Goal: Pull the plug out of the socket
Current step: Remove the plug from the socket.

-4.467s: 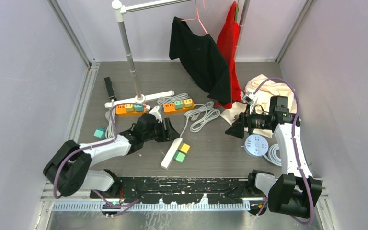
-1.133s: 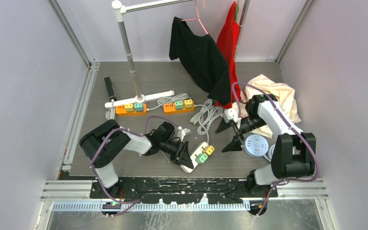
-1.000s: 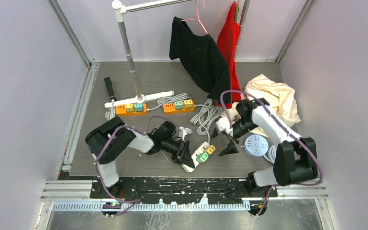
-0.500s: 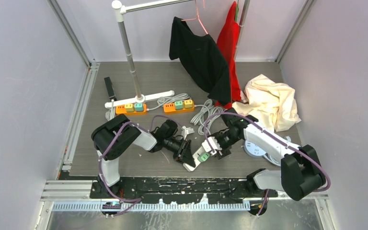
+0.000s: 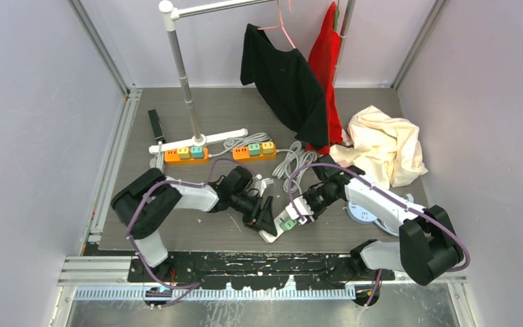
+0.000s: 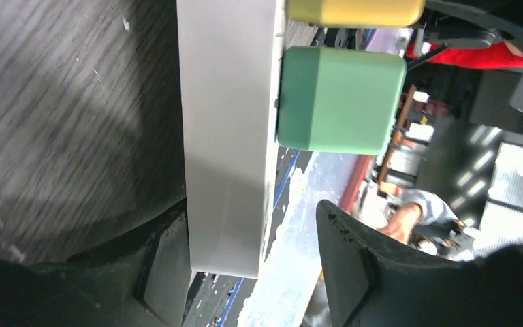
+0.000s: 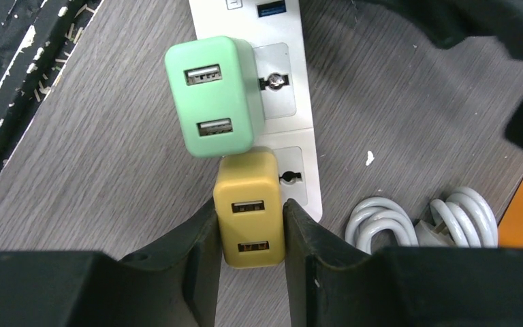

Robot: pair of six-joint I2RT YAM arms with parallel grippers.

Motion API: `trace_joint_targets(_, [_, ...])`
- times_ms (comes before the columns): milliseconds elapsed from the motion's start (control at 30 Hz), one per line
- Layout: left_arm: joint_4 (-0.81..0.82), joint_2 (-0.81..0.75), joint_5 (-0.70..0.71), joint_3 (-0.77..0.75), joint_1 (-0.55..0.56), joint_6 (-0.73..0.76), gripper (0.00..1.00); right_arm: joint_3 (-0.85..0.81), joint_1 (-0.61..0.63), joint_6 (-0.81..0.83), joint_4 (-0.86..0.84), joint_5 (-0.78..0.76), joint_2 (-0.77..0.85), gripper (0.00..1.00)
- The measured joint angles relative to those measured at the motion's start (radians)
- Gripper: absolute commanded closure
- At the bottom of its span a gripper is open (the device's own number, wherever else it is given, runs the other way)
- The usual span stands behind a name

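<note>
A white socket strip (image 5: 272, 231) lies near the front middle of the table with a green plug (image 5: 288, 223) and a yellow plug (image 7: 250, 204) seated in it. My right gripper (image 7: 250, 219) is shut on the yellow plug, one finger (image 7: 201, 238) pressed on each side. The green plug (image 7: 211, 95) sits just beyond it, untouched. My left gripper (image 6: 248, 225) is open and straddles the strip's (image 6: 228, 136) near end. One finger (image 6: 167, 266) touches the strip and the other stands apart from it. In the top view the right gripper (image 5: 301, 210) hides the yellow plug.
A coiled white cable (image 5: 296, 163) lies behind the strip. Two orange socket strips (image 5: 186, 154) (image 5: 255, 149) sit by the clothes rack pole (image 5: 182, 75). A round white socket (image 5: 364, 212) and a cream cloth (image 5: 388, 143) are at the right; black (image 5: 286, 78) and red garments hang behind.
My right arm swung in from the right and its jaws closed on the yellow plug. My left gripper's jaws widened around the strip's end.
</note>
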State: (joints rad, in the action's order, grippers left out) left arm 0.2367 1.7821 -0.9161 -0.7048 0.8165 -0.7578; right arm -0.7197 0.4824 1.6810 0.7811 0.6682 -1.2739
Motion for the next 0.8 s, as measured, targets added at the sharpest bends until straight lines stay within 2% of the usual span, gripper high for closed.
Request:
trace_joint_targets(233, [-0.191, -0.268, 0.225, 0.039, 0.000, 0.092, 0.34, -0.001, -0.006, 0.026, 0.039, 0.006, 0.005, 0.81])
trace_joint_targets(367, [-0.250, -0.536, 0.396, 0.121, 0.021, 0.148, 0.28, -0.018, -0.018, 0.023, 0.105, 0.007, 0.005, 0.82])
trace_joint_targets(467, [-0.234, -0.797, 0.548, 0.194, 0.101, 0.219, 0.24, -0.033, -0.024, 0.004, 0.145, 0.011, 0.005, 0.84])
trace_joint_targets(567, [-0.158, -0.979, 0.660, 0.276, 0.193, 0.288, 0.22, -0.047, -0.026, -0.054, 0.156, 0.014, 0.004, 0.85])
trace_joint_targets(667, [-0.077, -1.048, 0.749, 0.351, 0.265, 0.360, 0.22, -0.063, -0.026, -0.132, 0.154, 0.013, -0.005, 0.85])
trace_joint_targets(800, [0.027, -0.983, 0.861, 0.407, 0.374, 0.494, 0.21, -0.068, -0.026, -0.252, 0.117, 0.005, -0.021, 0.85])
